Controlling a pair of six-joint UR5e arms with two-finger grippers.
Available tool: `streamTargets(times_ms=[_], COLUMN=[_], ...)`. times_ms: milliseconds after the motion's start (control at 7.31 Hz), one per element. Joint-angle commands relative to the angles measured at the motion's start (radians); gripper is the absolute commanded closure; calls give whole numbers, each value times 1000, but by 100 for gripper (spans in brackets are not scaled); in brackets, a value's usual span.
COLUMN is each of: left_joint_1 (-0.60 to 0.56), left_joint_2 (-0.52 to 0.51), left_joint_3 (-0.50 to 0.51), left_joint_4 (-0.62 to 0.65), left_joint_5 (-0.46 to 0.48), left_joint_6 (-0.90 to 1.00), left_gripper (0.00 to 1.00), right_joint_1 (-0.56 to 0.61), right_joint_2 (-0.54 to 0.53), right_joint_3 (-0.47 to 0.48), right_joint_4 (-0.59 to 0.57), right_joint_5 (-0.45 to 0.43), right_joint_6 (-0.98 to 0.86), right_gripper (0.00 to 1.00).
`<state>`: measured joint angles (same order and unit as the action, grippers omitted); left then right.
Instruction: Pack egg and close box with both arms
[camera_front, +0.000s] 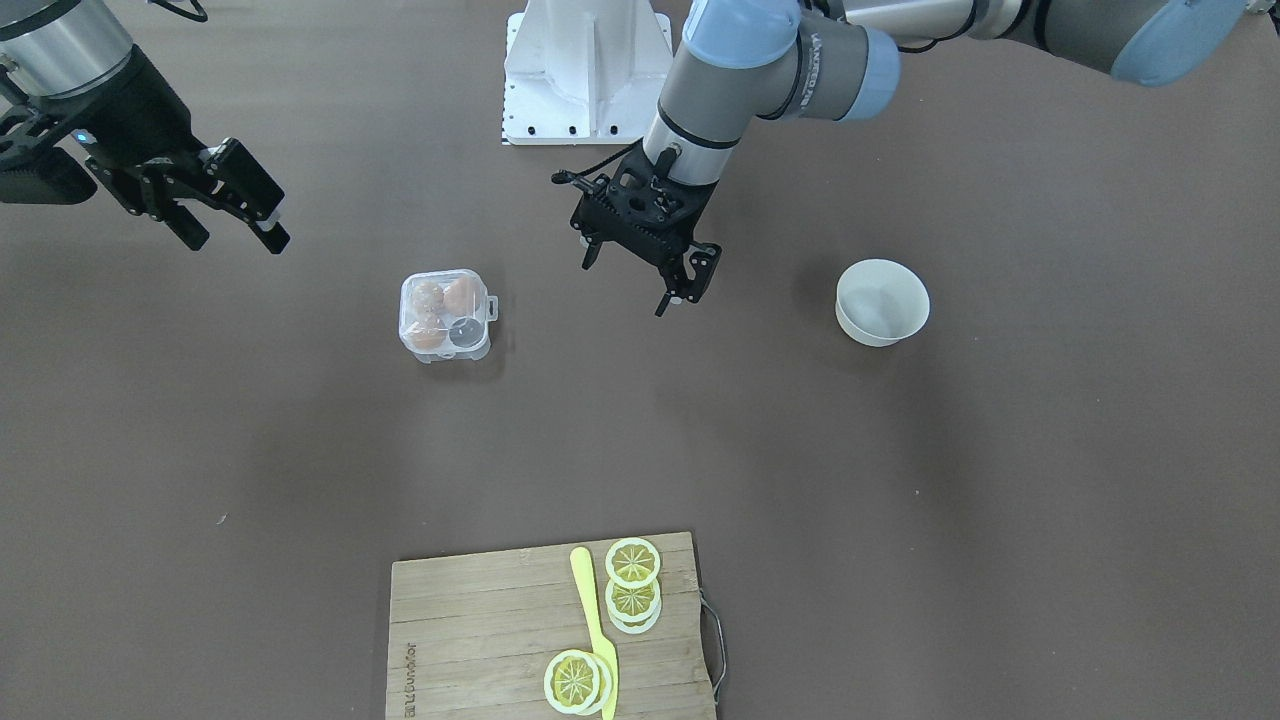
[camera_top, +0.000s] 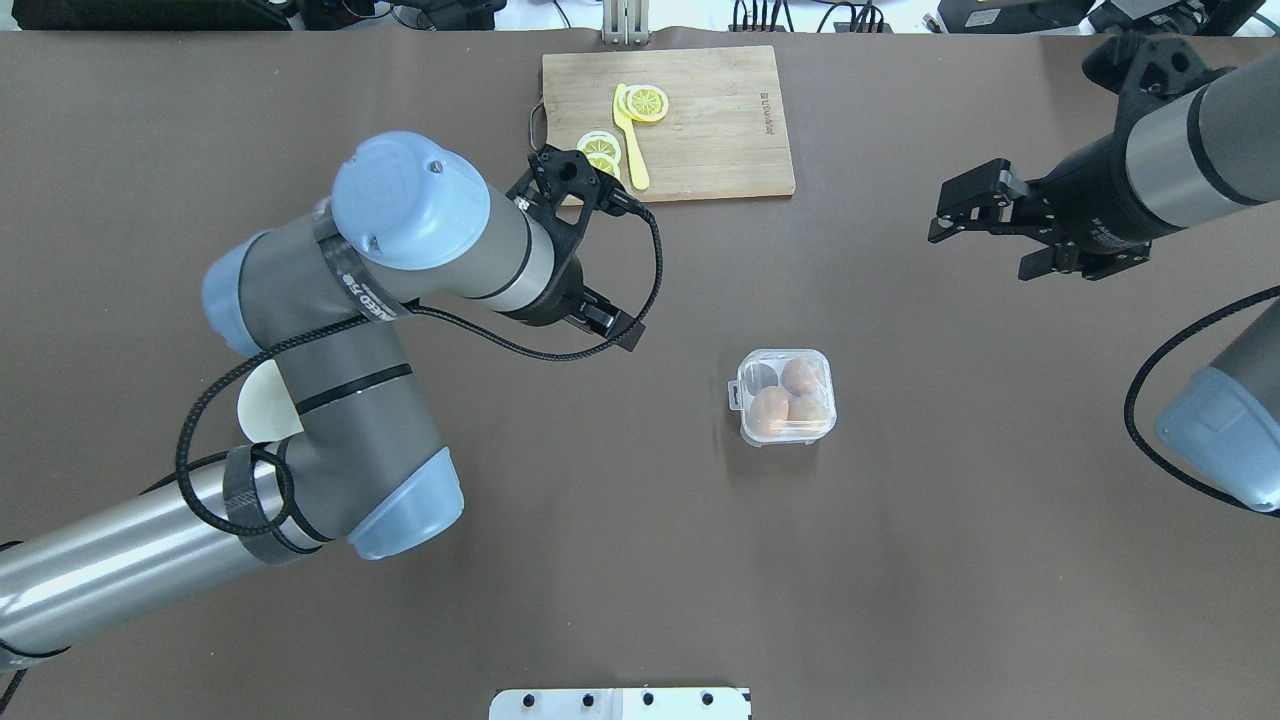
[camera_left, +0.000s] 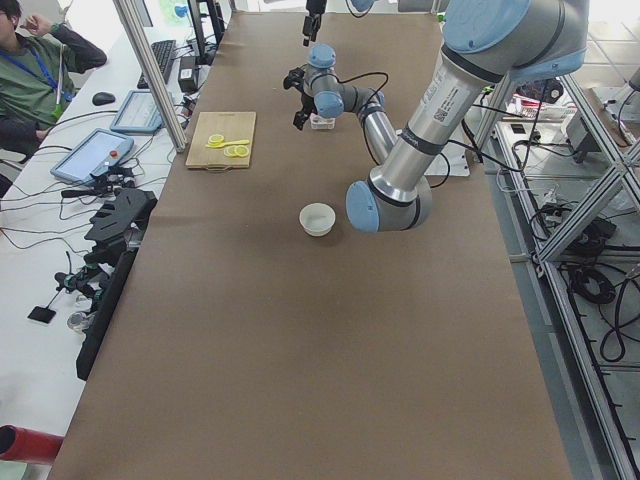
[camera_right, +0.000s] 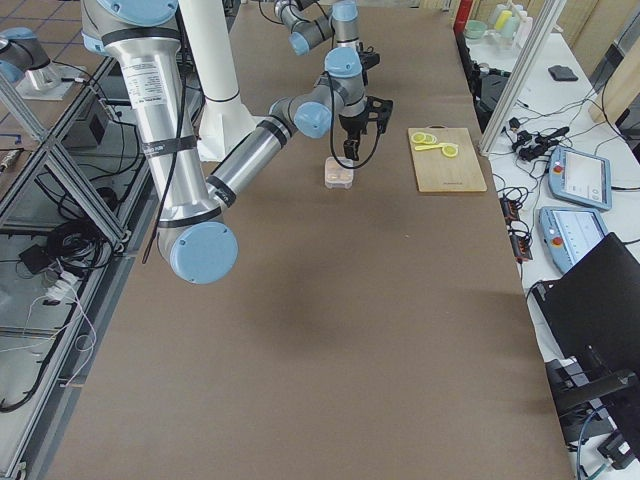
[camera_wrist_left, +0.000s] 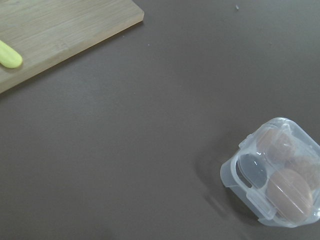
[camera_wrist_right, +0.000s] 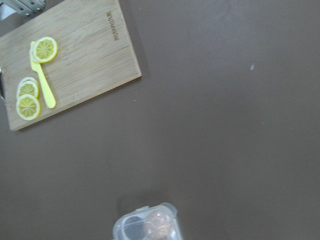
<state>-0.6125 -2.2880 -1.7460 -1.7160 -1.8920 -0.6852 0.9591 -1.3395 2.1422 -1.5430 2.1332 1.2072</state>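
Note:
The clear box (camera_front: 447, 315) (camera_top: 787, 397) sits on the brown table with its lid down. Three tan eggs (camera_front: 460, 295) (camera_top: 800, 377) fill three of its cells; the fourth cell looks empty. The left wrist view has the box (camera_wrist_left: 272, 172) at lower right, and the right wrist view catches it (camera_wrist_right: 145, 227) at the bottom edge. My left gripper (camera_front: 628, 285) hangs open above the table beside the box, holding nothing. Farther off on the box's other side, my right gripper (camera_front: 237, 240) (camera_top: 985, 250) is raised and open, also holding nothing.
A white bowl (camera_front: 882, 302) stands beyond my left arm. A wooden cutting board (camera_front: 480, 640) (camera_top: 720, 120) on the operators' side carries lemon slices (camera_front: 633, 562) and a yellow knife (camera_front: 597, 630). The white robot base (camera_front: 585, 70) is at the table's rear edge.

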Motion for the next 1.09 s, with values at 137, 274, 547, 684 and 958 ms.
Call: streamTargets(times_ms=[137,274,547,684,958], left_joint_1=[-233,-318,-479,-540,-649], left_joint_2=[82,120,195,244,370], left_joint_3=[-66,-69,-70,-69,-66], left_joint_4=[211,242,312,335,337], left_joint_5=[-142,-179,-269,-303,-306], left_joint_6=[225,342,567,642,786], left_gripper=[2,2,2,2,2], right_joint_1=[189,279,486,550,648], right_joint_2=[-13,-26,-81,-136,-263], right_joint_3=[-65,-137,-316,-359,-380], right_joint_4=[-289,-328,-322,-309,-264], right_joint_5=[2,19,121,119,111], right_joint_6=[-519,-728,-1141,-1254,-1411], right_gripper=[0,0,0,0,0])
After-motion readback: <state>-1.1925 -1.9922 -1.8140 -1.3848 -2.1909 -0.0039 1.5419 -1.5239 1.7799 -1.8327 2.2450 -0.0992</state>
